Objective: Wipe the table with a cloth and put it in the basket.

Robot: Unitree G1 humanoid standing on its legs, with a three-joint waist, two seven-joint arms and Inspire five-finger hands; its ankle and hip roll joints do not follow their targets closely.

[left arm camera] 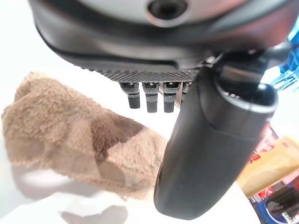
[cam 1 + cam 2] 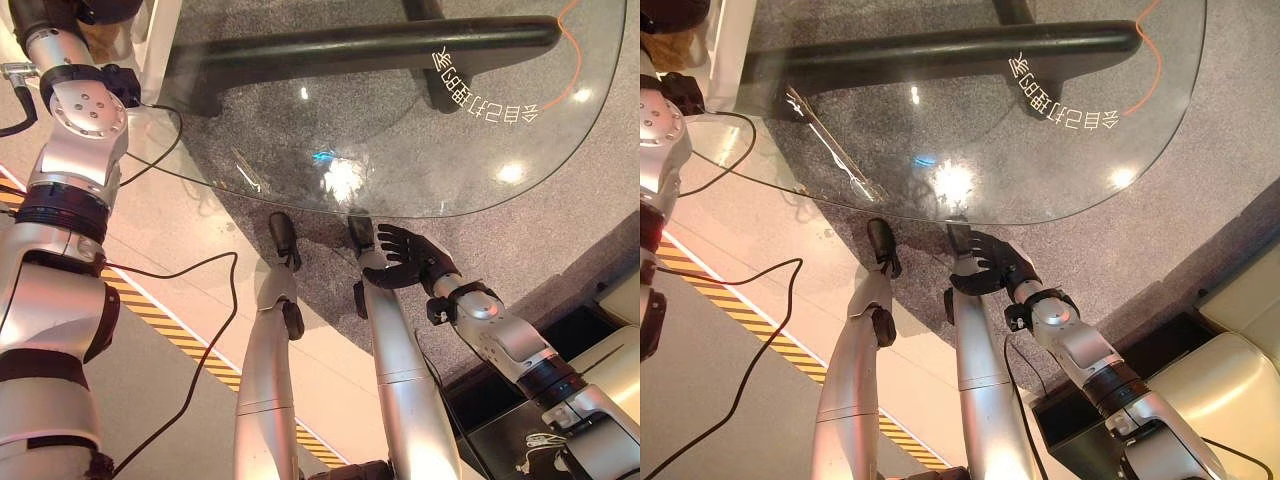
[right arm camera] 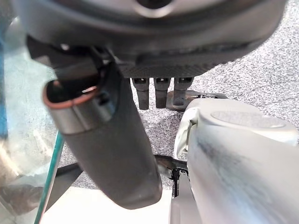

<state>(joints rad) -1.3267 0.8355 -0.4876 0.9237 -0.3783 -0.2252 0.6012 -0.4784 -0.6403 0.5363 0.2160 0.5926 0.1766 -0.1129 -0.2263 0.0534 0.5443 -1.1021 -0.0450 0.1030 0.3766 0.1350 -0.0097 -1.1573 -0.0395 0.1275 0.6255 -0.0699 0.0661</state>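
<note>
While the left robot hand (image 1: 201, 154) hangs well above the tan cloth (image 1: 79, 135) on a white surface, fingers relaxed and straight, it seems poised to grasp. Its partner, the right robot hand (image 2: 415, 258), idles with fingers loosely spread below the glass bench's (image 2: 480, 170) near edge.

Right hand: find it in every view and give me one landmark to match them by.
Left eye view: right hand lower centre-right, open, just short of the glass table's near edge.
Right eye view: near centre, by the same edge.
Right wrist view: seen up close, thumb foremost.
Left wrist view: here it is the left hand, open above a tan cloth.
Shared landmark: the table's curved glass edge, a green line in the right wrist view.
</note>
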